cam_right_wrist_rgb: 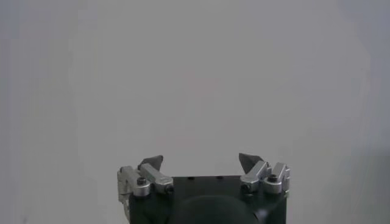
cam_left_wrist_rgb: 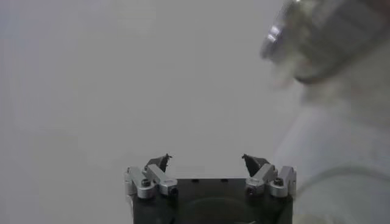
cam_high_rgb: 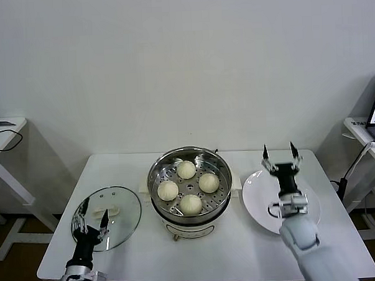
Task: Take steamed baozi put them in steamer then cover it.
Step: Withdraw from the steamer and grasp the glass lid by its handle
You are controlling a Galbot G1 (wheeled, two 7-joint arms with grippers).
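Check the steamer (cam_high_rgb: 189, 189) first: it stands at the table's (cam_high_rgb: 254, 249) centre with its perforated tray exposed, and all four baozi (cam_high_rgb: 186, 170) already sit on that tray in a loose ring, apart from one another, so the loading step reads as complete. You find the lid (cam_high_rgb: 107, 217) lying flat on the table to the robot's left of the steamer, handle up; it is not yet on the pot, so covering is the step left. The left gripper (cam_high_rgb: 95, 220) stands over the lid's near edge with its jaws spread and pinching nothing, which is a sensible stance for a reach to the handle. The right gripper (cam_high_rgb: 279, 153) is raised above the empty white plate (cam_high_rgb: 258, 199) on the steamer's other side, jaws likewise spread and empty; judge it as clear of the work, since the plate has nothing more to give. Both wrist views show only spread fingertips against a blank wall, with a blurred part of the right arm in the left one, confirming neither hand holds anything. The handle is narrow and the glass slippery, so expect the grasp to need a centred approach. No brand, label or readable writing shows on any item.
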